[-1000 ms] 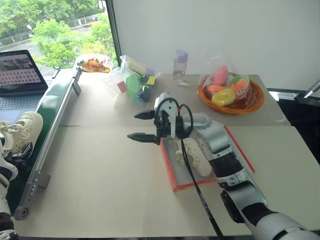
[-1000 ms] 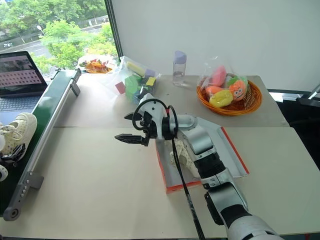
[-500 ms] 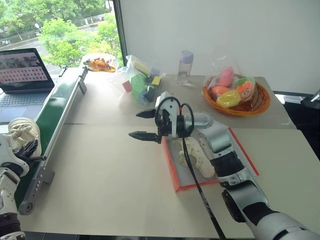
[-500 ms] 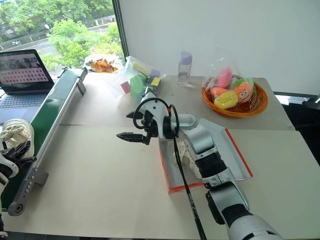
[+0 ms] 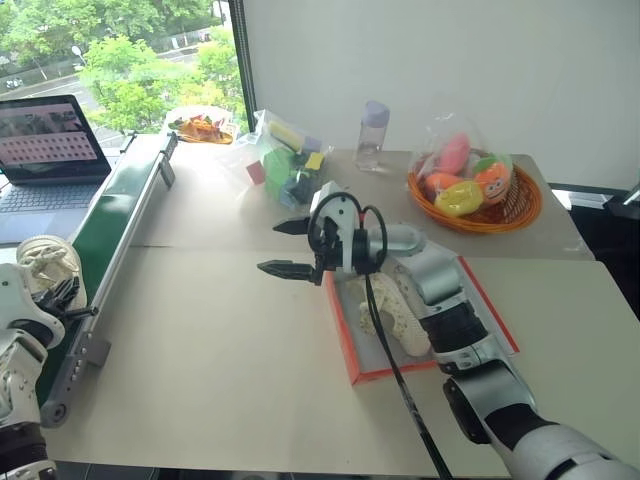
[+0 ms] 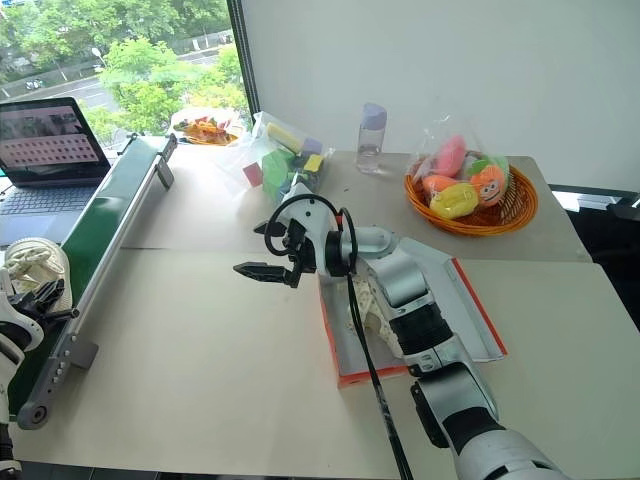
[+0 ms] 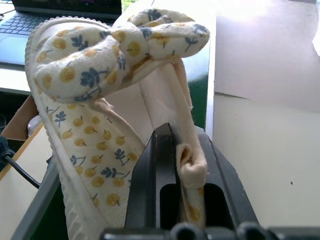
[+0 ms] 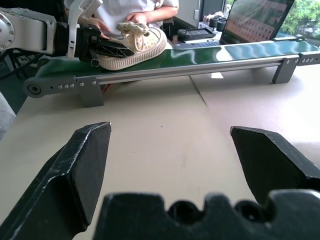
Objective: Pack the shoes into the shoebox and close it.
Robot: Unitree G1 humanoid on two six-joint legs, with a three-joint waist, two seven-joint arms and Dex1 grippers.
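Left tool (image 7: pixel 167 165) had just clamped the floral shoe's (image 7: pixel 100 100) collar on the conveyor (image 5: pixel 110 225), ready for boxing; right tool (image 5: pixel 285 248) hung open.

On the table (image 5: pixel 200 380), the shoebox (image 5: pixel 345 345) is set near the centre with one shoe (image 5: pixel 395 318) lying in it. From the box, the basket (image 5: pixel 475 195) is found at 1 o'clock, the bottle (image 5: pixel 371 135) at 12 and the bag of blocks (image 5: pixel 285 160) at 11. The conveyor (image 5: pixel 110 225) runs along the table's left edge at 9 o'clock, with the second shoe (image 5: pixel 45 262) at its near end and the laptop (image 5: pixel 45 150) behind.

Head stereo pair looks fwd/down over table (image 5: pixel 200 340); wrist cams close-up.
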